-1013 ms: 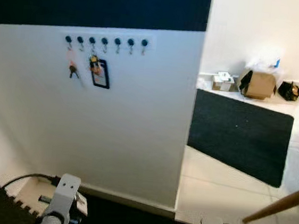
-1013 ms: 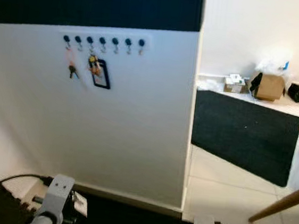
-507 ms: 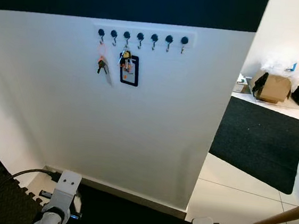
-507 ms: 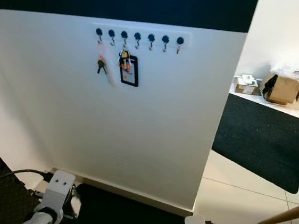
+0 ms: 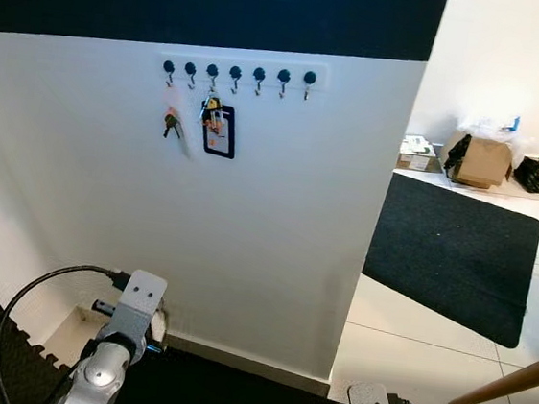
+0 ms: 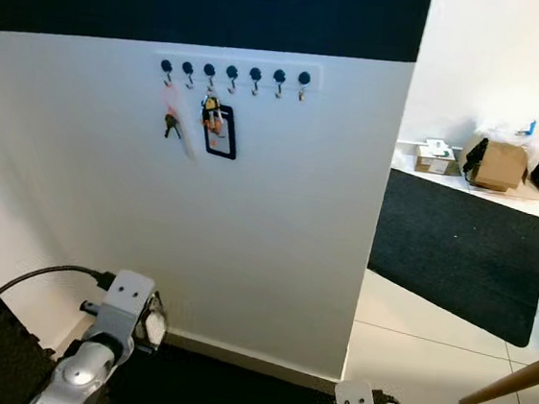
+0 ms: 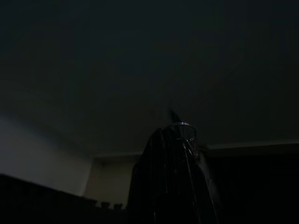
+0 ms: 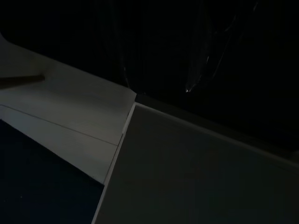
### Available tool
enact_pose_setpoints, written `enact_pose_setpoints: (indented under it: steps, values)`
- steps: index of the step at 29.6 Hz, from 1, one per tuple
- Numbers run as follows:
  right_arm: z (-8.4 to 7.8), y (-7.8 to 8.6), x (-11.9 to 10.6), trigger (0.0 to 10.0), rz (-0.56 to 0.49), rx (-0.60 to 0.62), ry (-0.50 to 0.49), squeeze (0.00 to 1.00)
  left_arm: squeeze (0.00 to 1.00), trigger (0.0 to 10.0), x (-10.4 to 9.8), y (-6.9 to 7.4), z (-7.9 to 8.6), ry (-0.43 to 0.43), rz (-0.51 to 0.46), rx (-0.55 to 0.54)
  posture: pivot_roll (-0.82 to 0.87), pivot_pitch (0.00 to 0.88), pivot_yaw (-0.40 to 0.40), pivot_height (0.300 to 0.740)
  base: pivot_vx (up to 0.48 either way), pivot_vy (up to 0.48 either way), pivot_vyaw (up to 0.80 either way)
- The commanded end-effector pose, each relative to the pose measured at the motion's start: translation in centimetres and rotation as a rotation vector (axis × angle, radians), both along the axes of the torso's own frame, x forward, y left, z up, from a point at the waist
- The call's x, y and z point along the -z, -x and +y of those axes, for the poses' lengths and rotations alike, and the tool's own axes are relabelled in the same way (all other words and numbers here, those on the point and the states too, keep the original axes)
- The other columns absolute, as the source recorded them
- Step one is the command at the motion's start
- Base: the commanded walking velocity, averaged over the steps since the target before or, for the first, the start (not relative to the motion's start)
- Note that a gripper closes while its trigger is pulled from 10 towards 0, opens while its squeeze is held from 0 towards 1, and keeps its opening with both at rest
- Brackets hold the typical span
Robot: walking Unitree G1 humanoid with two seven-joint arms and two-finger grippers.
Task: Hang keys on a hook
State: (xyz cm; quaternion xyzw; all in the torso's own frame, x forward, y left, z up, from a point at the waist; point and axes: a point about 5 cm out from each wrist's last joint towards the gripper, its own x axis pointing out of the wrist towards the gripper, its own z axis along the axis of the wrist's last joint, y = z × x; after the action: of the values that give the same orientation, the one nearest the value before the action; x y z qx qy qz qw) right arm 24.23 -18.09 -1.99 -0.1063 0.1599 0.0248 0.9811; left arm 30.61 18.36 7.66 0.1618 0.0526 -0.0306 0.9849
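The camera has swung again: the hook rail (image 5: 237,71) and the keys (image 5: 170,124) with the badge (image 5: 219,131) now sit left of where they showed half a second ago, though right of their place a second ago. The left arm (image 5: 120,341) has risen, its wrist block higher against the wall (image 5: 278,213), its cable (image 5: 39,289) arching more widely.
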Motion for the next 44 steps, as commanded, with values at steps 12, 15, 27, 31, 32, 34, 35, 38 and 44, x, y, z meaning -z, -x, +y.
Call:
enact_pose_setpoints:
  steps: [12,15,27,31,32,34,35,38,44]
  values:
    - [1.0,-3.6,-4.7,10.0,-0.249,-0.028,0.007,0.0,0.0,10.0,-11.6,-5.7,-4.1,-0.045,-0.284,0.116,0.0,0.104,0.126,0.74,0.0,0.0,0.0]
    - [1.2,-4.5,-6.0,10.0,-0.302,-0.021,-0.008,0.0,0.0,10.0,-13.9,-6.4,-4.5,-0.004,-0.33,0.131,-0.01,0.102,0.133,0.74,0.0,0.0,0.0]
    - [1.4,-2.4,-4.0,10.0,-0.232,-0.045,-0.003,0.0,0.0,10.0,-8.6,-2.0,-6.2,0.061,-0.196,0.283,0.0,0.091,0.127,0.74,0.0,0.0,0.0]
    - [1.2,-1.2,-2.6,10.0,-0.169,-0.056,0.028,0.0,0.0,10.0,-4.7,-0.6,-5.0,0.066,-0.041,0.267,0.0,0.087,0.122,0.74,0.0,0.0,0.0]
    - [0.6,0.1,-1.1,10.0,-0.091,-0.041,0.048,0.0,0.0,10.0,0.5,1.3,-2.9,0.113,0.162,0.187,0.0,0.084,0.12,0.74,0.0,0.0,0.0]
    - [0.4,0.6,-0.6,10.0,-0.064,-0.034,0.053,0.0,0.0,10.0,2.2,2.2,-2.1,0.123,0.227,0.155,0.0,0.085,0.121,0.74,0.0,0.0,0.0]
    - [0.4,0.6,-0.6,10.0,-0.064,-0.034,0.053,0.0,0.0,10.0,2.2,2.2,-2.1,0.123,0.227,0.155,0.0,0.085,0.121,0.74,0.0,0.0,0.0]
    - [-0.4,1.8,0.7,10.0,0.01,-0.012,0.072,0.0,0.0,10.0,5.9,4.4,-0.6,0.134,0.37,0.084,0.0,0.084,0.119,0.74,0.0,0.0,0.0]
    - [-1.6,3.4,1.9,10.0,0.087,0.02,0.09,0.0,0.0,10.0,9.4,7.3,0.6,0.067,0.525,0.053,-0.01,0.082,0.12,0.74,0.0,0.0,0.0]
